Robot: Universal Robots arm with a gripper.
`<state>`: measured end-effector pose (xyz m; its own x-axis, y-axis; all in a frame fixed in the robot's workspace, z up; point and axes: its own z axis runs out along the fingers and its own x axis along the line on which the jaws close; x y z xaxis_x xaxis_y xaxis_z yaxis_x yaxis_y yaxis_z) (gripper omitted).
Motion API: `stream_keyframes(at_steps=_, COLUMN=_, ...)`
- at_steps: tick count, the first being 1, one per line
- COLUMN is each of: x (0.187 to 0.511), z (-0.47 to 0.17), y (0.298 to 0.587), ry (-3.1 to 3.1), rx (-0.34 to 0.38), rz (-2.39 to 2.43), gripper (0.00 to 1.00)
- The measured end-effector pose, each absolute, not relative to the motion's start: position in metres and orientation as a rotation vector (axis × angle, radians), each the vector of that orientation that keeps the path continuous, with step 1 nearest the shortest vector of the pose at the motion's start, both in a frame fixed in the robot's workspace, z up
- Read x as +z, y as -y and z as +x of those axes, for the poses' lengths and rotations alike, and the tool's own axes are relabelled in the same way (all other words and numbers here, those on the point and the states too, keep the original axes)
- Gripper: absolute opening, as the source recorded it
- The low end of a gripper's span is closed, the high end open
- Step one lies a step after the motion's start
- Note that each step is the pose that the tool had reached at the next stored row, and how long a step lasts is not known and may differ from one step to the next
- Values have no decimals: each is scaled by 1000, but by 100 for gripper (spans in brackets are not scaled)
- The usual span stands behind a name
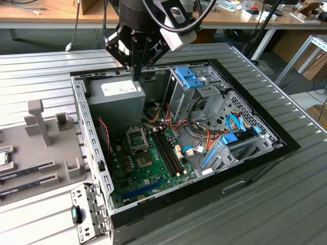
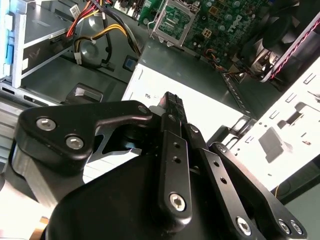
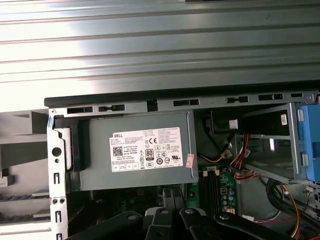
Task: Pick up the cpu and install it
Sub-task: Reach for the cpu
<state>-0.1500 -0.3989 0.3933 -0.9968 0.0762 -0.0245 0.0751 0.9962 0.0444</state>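
The cpu lies at the far edge of the exterior view's left, on a grey tray; the picture border cuts it, so just a sliver of silver top and green rim shows; two long memory sticks lie in tray slots just beside it, also cut off. The tool is well apart from it, hanging over the far wall of the open computer case, above the back of the power supply box; its fingers are pressed together into one thin blade, seen also in the second wrist view. The top of the exterior view cuts off the arm's upper part. The tool's dark links cover part of the green board in the first wrist view and part of the box in the second. The socket frame sits on the board near the box; its inside is too dark to make out. Bare ribbed tabletop lies open behind and to the right of the case; inside, bundled cables and a blue bracket crowd the exterior view's right. The box carries a white label of small print and marks, with a small pink sticker near its corner.
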Motion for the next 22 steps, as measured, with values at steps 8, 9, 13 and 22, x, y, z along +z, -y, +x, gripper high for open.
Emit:
stream_keyframes(at_steps=8, x=393, z=-155, y=399, ry=-3112, rx=68, rz=118, gripper=11)
stream_keyframes(at_steps=9, x=393, z=-155, y=399, ry=-3113, rx=68, rz=118, gripper=11)
stream_keyframes(at_steps=13, x=393, z=-158, y=399, ry=-3113, rx=68, rz=118, gripper=11)
stream_keyframes(at_steps=22, x=393, z=-162, y=399, ry=-3112, rx=68, rz=118, gripper=11)
